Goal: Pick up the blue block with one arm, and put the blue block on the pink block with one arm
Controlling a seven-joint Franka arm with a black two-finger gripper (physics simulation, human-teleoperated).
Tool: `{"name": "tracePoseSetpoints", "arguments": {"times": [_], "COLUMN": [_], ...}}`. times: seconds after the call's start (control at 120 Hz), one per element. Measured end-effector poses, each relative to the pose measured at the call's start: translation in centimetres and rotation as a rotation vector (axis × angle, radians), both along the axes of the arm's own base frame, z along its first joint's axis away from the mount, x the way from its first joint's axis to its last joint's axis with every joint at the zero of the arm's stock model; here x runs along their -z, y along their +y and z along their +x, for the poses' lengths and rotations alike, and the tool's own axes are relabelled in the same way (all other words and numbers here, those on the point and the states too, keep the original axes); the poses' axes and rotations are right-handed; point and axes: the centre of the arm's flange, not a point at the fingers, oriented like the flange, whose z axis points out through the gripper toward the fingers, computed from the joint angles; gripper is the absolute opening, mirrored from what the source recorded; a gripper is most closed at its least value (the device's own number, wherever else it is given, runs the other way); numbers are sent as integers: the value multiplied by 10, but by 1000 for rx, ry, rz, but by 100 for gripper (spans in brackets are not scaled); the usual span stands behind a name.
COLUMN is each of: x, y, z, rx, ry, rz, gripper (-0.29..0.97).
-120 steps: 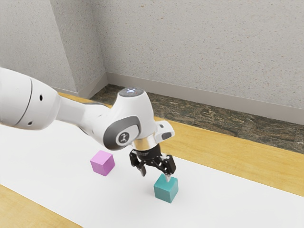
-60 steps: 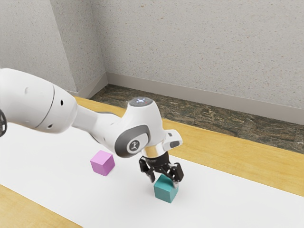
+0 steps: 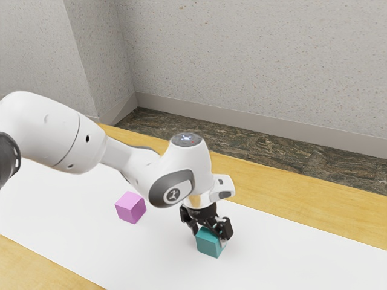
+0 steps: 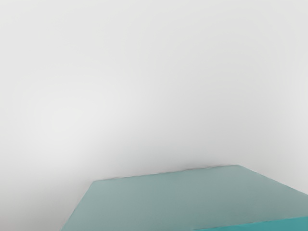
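Blue block (image 3: 209, 244), teal in shade, sits flat on the white worktop (image 3: 72, 248), toward the exterior view's lower middle, one corner facing the camera. Jaws are down over it, spread apart and astride its upper part, one black finger (image 3: 191, 228) on the side toward the exterior view's left, the other on the far right side; no squeeze visible, block resting on the worktop, not lifted. In the wrist view the blue block (image 4: 192, 199) is the large blurred teal face right under the hand, plain white worktop (image 4: 144, 72) beyond it. Pink block (image 3: 130, 207) lies on the same white surface, apart from the blue one, toward the exterior view's left and slightly farther back, nothing on top of it. White arm (image 3: 121, 160) comes in from the exterior view's left, wrist bent down over the blue block. Wood strip (image 3: 302, 193) borders the white area at the back, then dark mottled floor (image 3: 272, 148), grey skirting and speckled wall (image 3: 254, 54)
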Motion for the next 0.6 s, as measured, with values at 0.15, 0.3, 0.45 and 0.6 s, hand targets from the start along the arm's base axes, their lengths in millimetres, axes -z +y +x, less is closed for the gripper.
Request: {"name": "tracePoseSetpoints", "arguments": {"times": [0.15,0.3,0.45,0.6], "x": [2,0,-8,-46], "y": [-2,-3,-3,17], "z": [7,8,8,14], "rx": [4,-12,-38,-94], "ry": [-11,-19,-33,-73], "rz": [-6,-4,0,19], "gripper": [68,47,34,32]}}
